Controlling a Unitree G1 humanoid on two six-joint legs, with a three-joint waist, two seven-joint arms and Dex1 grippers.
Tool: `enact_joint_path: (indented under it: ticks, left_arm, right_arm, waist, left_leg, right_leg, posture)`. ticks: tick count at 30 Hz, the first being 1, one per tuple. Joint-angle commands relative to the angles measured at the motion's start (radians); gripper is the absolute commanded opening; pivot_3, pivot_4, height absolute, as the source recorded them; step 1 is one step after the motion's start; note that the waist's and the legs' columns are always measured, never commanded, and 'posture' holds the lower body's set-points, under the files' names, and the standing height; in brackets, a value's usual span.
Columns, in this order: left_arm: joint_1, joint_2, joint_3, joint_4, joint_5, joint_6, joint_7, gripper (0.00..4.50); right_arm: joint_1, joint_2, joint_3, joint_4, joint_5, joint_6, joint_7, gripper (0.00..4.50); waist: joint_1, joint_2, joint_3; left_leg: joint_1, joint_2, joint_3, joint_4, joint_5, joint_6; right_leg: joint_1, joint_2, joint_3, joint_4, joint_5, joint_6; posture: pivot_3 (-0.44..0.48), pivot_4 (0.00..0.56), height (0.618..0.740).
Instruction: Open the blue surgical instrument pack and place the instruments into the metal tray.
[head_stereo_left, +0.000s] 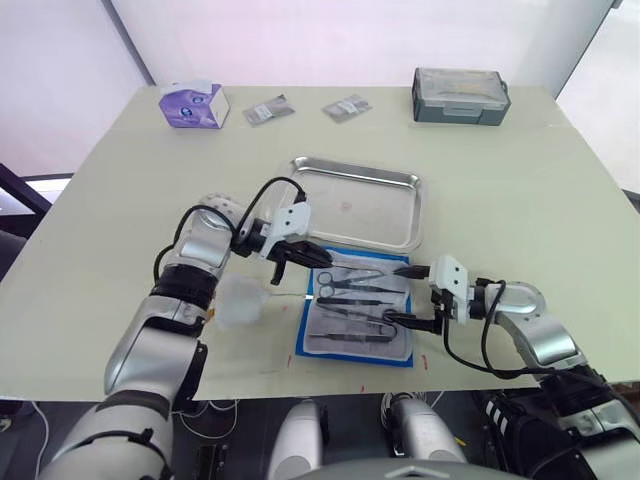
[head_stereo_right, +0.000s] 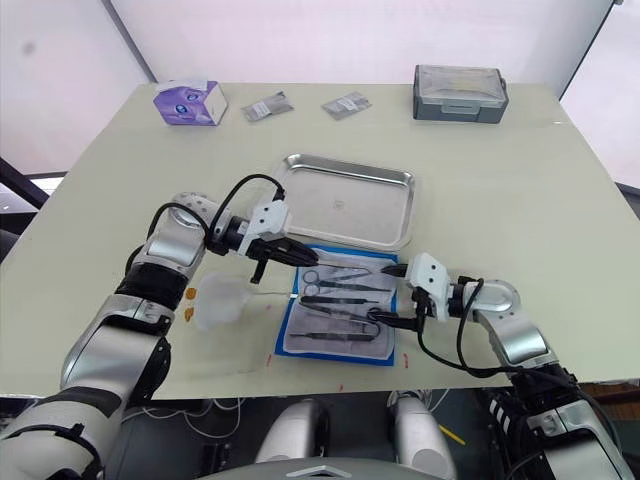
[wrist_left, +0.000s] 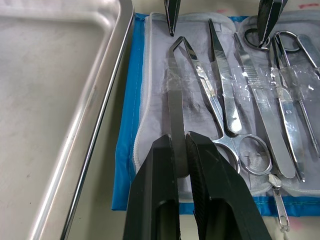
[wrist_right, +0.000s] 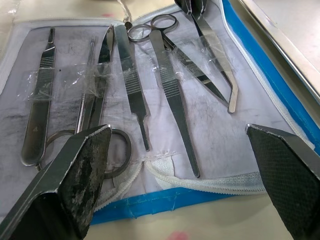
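The blue surgical instrument pack (head_stereo_left: 352, 318) lies open and flat on the table just in front of the metal tray (head_stereo_left: 340, 215), its pale lining up. Several steel instruments (wrist_right: 135, 85) lie side by side on the lining, among them ring-handled scissors (wrist_left: 240, 150) and straight tweezers (wrist_left: 222, 85). My left gripper (wrist_left: 181, 142) is at the pack's left end, shut on the end of angled tweezers (wrist_left: 175, 95) that still rest on the lining. At the pack's right edge my right gripper (wrist_right: 179, 131) is wide open, with nothing between its fingers. The tray holds nothing.
A crumpled clear plastic piece (head_stereo_left: 240, 300) lies left of the pack. Along the table's far edge stand a purple tissue box (head_stereo_left: 193, 105), two small packets (head_stereo_left: 268, 110) and a dark grey lidded box (head_stereo_left: 460, 95). The table's front edge runs just below the pack.
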Motion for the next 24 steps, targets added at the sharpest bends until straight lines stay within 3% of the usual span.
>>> enact_joint_path:
  ticks: [1, 24]
  left_arm:
    - [0.008, 0.039, 0.047, -0.083, -0.046, 0.027, 0.001, 0.03]
    - [0.131, 0.241, 0.107, -0.332, -0.123, 0.219, 0.016, 0.03]
  right_arm:
    - [0.048, -0.022, 0.072, 0.065, -0.088, 0.068, -0.011, 4.5]
    - [0.051, -0.03, 0.076, 0.067, -0.087, 0.067, -0.011, 4.5]
  waist:
    - [-0.001, 0.0, 0.0]
    - [-0.003, -0.001, 0.0]
  left_leg:
    - [0.0, 0.0, 0.0, 0.0, 0.0, 0.0]
    - [0.0, 0.0, -0.001, 0.0, 0.0, 0.0]
  right_leg:
    - [0.0, 0.0, 0.0, 0.0, 0.0, 0.0]
    - [0.0, 0.0, -0.001, 0.0, 0.0, 0.0]
  posture:
    - [0.0, 0.15, 0.731]
    - [0.0, 0.15, 0.731]
